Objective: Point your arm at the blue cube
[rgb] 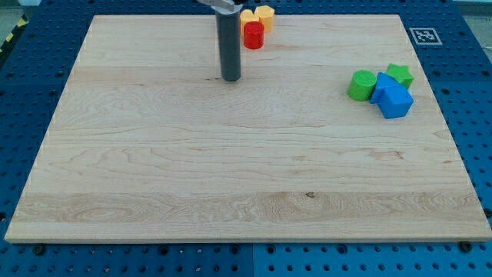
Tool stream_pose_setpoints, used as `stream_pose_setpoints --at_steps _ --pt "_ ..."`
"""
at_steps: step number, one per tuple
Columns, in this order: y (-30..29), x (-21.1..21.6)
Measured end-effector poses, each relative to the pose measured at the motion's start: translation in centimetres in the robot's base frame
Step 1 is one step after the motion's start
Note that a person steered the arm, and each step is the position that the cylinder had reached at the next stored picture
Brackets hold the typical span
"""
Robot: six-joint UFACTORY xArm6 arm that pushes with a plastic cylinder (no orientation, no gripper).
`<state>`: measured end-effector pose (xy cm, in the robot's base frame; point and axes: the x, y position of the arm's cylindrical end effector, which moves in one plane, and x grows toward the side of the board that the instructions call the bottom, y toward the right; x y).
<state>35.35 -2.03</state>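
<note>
The blue cube (397,101) lies at the view's right on the wooden board (231,169), touching a second blue block (380,86) just to its upper left. A green cylinder (360,85) and a green star (399,74) sit against that cluster. My tip (231,78) rests on the board near the view's top, left of centre, far to the left of the blue cube. It touches no block.
A red cylinder (254,35) stands just right of the rod near the view's top, with a yellow block (264,15) and another yellow block (247,15) behind it. A fiducial tag (423,35) sits at the board's top right corner.
</note>
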Motion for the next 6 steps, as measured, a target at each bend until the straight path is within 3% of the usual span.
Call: stream_pose_setpoints --at_steps 3,4,5,6 --pt "13.9 -5.0" --pt "21.0 -5.1" --pt "28.9 -3.2" --pt "30.6 1.5"
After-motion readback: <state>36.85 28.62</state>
